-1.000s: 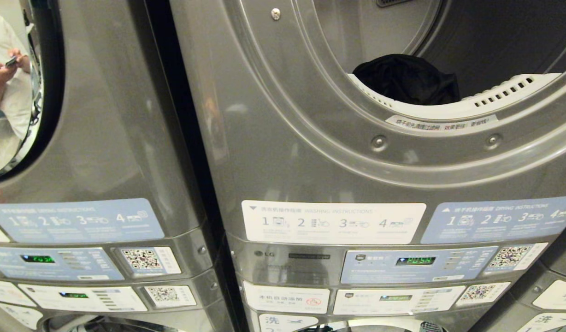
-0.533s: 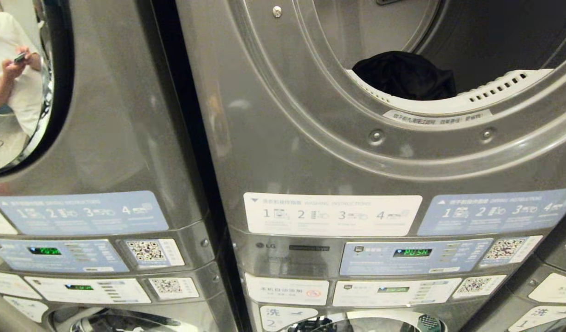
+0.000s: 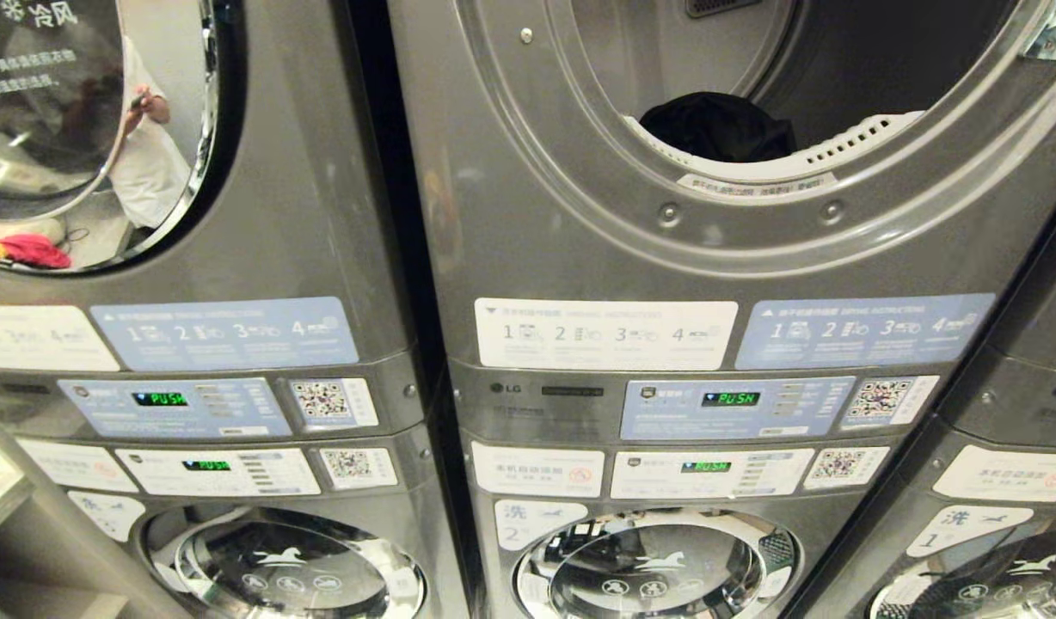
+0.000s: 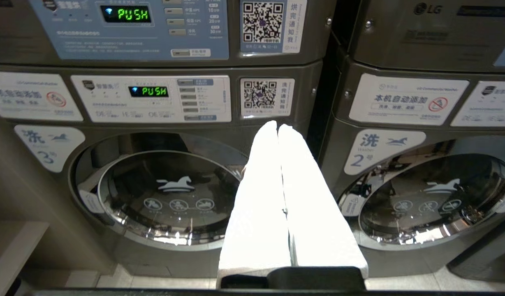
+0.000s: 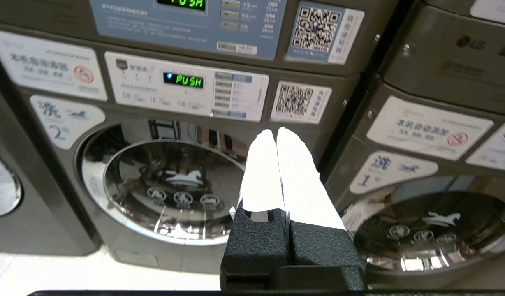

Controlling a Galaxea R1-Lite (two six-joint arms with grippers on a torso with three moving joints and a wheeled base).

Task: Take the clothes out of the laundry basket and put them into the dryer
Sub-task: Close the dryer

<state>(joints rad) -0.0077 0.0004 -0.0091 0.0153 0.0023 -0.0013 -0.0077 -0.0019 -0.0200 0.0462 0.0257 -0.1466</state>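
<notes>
The whole head view is sliding: the machine fronts are sitting higher and smaller than a second ago and the washer doors are now coming into sight at the bottom, which reads as the camera drawing back and not as anything in the scene moving; the black garment is lying in the same spot on the drum's lip.

The left gripper (image 4: 278, 128) is pointing level at the seam between two lower washers, its white fingers (image 4: 260, 181) pressed flat together with nothing between them; the right gripper (image 5: 276, 132) is doing likewise, its fingers (image 5: 295, 172) closed and empty, aimed between washer number two and its neighbour; both arms seem parked because no garment is in hand.

Outward from there, the open dryer (image 3: 580, 215) is gaping above the control panels (image 3: 734, 408), door out of the way so loads can go in; the black garment (image 3: 717, 127) is resting just inside, against the white perforated filter (image 3: 846, 142); whether more clothes lie deeper in is hard to tell. The laundry basket is in no view; a person (image 3: 150, 163) is showing only as a reflection in the neighbouring door (image 3: 89, 129).
</notes>
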